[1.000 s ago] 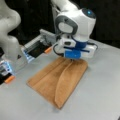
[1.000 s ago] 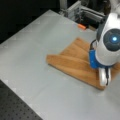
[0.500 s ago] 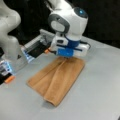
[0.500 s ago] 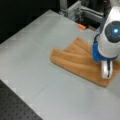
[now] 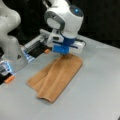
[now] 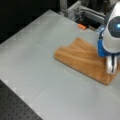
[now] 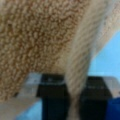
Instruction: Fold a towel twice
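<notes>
Towel [image 7: 37,37] edge between claw [image 7: 75,100] pads

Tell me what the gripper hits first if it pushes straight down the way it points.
Probably the orange-brown terry towel already pinched between the gripper jaws, then likely the grey table beneath.

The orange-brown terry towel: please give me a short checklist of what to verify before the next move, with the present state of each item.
1. Orange-brown terry cloth towel caught between the black pads of the gripper: ok, a woven band runs between the jaws.
2. First fold made: ok, towel lies doubled in a front view.
3. Edges lined up: not ok, layers are offset.
4. Towel wholly on the grey table: ok.
5. Second fold made: not ok.
</notes>
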